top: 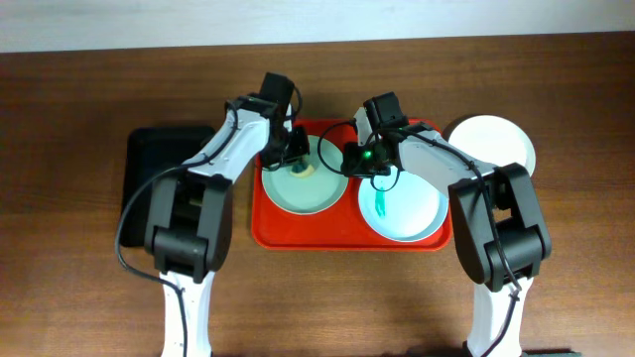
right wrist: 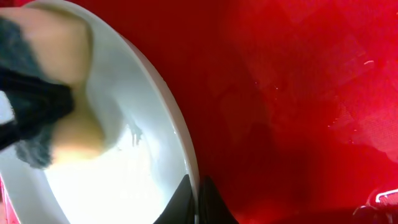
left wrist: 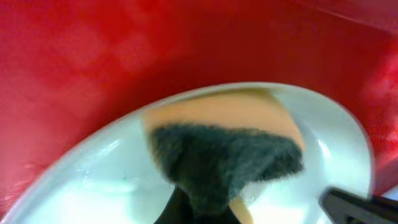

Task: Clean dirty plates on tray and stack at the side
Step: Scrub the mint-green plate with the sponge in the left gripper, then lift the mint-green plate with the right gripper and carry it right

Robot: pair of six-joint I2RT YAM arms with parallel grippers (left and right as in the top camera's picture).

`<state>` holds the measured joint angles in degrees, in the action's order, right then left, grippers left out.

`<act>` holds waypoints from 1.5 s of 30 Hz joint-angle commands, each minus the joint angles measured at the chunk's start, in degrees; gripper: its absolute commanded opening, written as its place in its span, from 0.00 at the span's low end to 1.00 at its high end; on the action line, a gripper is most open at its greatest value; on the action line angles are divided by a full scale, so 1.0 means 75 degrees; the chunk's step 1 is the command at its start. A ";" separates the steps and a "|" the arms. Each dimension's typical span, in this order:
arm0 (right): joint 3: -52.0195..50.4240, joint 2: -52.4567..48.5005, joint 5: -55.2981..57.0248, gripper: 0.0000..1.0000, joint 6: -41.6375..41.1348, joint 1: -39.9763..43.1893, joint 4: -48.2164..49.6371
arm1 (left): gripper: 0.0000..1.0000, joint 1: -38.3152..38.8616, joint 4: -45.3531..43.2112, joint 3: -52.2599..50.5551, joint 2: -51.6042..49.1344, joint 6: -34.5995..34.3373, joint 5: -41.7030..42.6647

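A wooden table [top: 69,278] seen from above. At the far left lies a black tray [top: 164,159]. Next to it, the left gripper [top: 294,151] reaches over the red tray [top: 347,238] at the centre, clenched around a sponge [top: 302,171]. The left wrist view shows this sponge [left wrist: 224,143] close up: orange foam with a dark grey scouring face, resting against the pale inner surface of a plate.

That plate is the mint green plate [top: 308,196], sitting in the left half of the red tray. At its right edge the right gripper [top: 355,159] grasps the rim; in the right wrist view its two dark fingertips [right wrist: 181,202] pinch the plate's thin edge.

The light blue plate [top: 415,213] fills the right half of the red tray and carries a teal smear [top: 382,203]. Farthest right, off the tray and on the table just beside its top right corner, lies the white plate [top: 496,144].
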<state>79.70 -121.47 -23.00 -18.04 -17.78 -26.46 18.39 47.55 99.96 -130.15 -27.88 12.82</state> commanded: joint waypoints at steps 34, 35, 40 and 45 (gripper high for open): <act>0.3984 0.0606 1.3056 0.04 0.5662 -0.4080 -0.3089 | 0.00 -0.2812 0.1845 0.0020 0.3112 0.0044 -0.2926; 0.3984 0.0606 1.3350 0.04 0.5998 -0.4232 -0.2929 | 0.00 -0.2879 0.1839 0.0020 0.3112 0.0044 -0.2873; 0.3984 0.0606 1.4475 0.04 0.7644 -0.4788 -0.2407 | 0.00 -0.3034 0.1810 0.0020 0.3112 0.0044 -0.2876; 0.3981 0.0606 1.3624 0.04 0.6493 -0.4733 -0.2498 | 0.00 -0.3031 0.1795 0.0020 0.3095 0.0044 -0.2876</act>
<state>108.49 -118.87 81.01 35.20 -53.74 -44.71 -4.05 61.25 100.27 -106.61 -27.88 -9.37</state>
